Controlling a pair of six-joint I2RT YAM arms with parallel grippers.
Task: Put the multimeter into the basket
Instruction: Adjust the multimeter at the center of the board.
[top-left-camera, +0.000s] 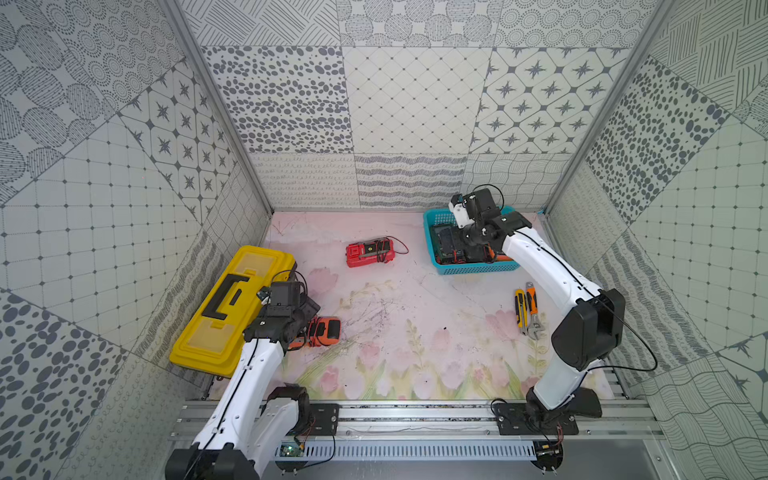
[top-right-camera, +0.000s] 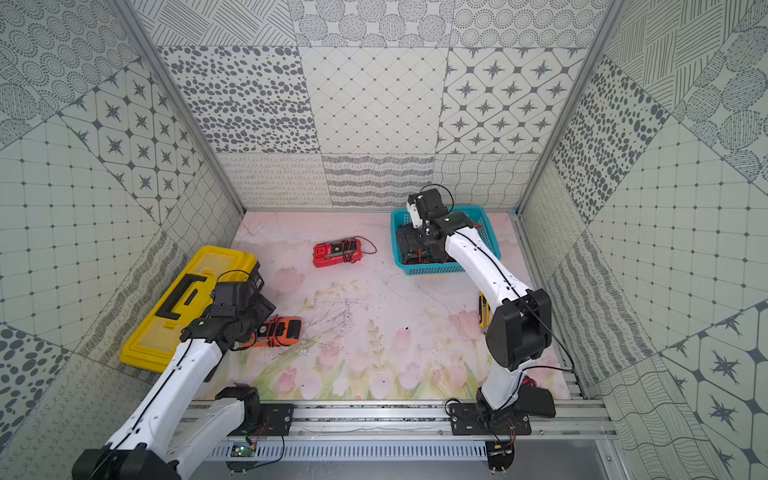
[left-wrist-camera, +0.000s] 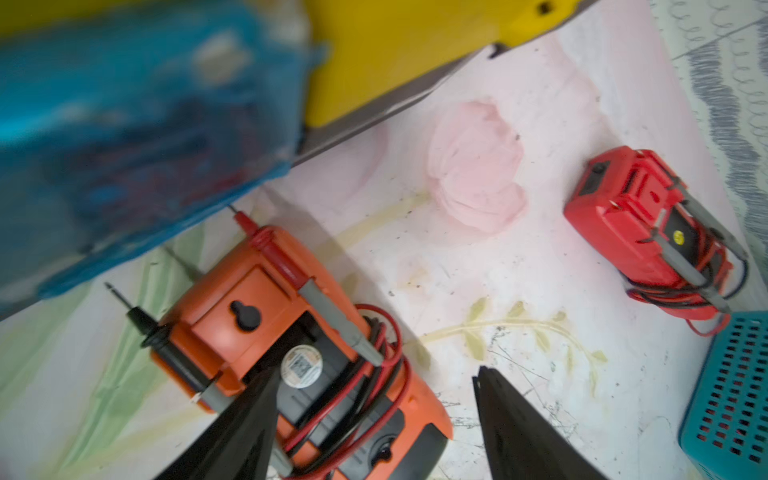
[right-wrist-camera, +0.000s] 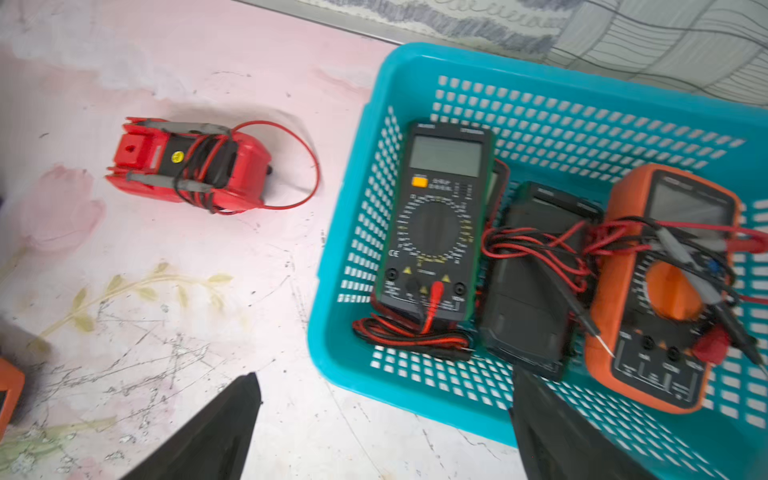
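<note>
Left wrist view gives the working picture. The left gripper (left-wrist-camera: 378, 372) stands with its jaws well apart and grips nothing; one finger hangs over the back of the orange multimeter (left-wrist-camera: 266, 316), the other over bare mat just beside it. That meter lies face down with its red and black leads wound round the body. It is well apart from the basket (right-wrist-camera: 328, 353), across the table from it, just beside the yellow toolbox (top-left-camera: 195, 349). A red multimeter (right-wrist-camera: 187, 166), also face down and wound, lies on the mat nearer the basket but outside it. The right gripper (right-wrist-camera: 384, 376) hangs fully spread and empty astride the basket's wall. Inside the basket lie a green-edged multimeter (right-wrist-camera: 436, 224) face up, a black multimeter (right-wrist-camera: 532, 291) face down and a second orange multimeter (right-wrist-camera: 665, 291) face up. Judged step: approach to the orange multimeter, with no grasp made yet. The next move calls for centring the jaws across the casing, lowering both fingers past its sides and closing on the body, not the loose leads. The carry then needs the right arm clear of the basket, where free floor is scarce.
</note>
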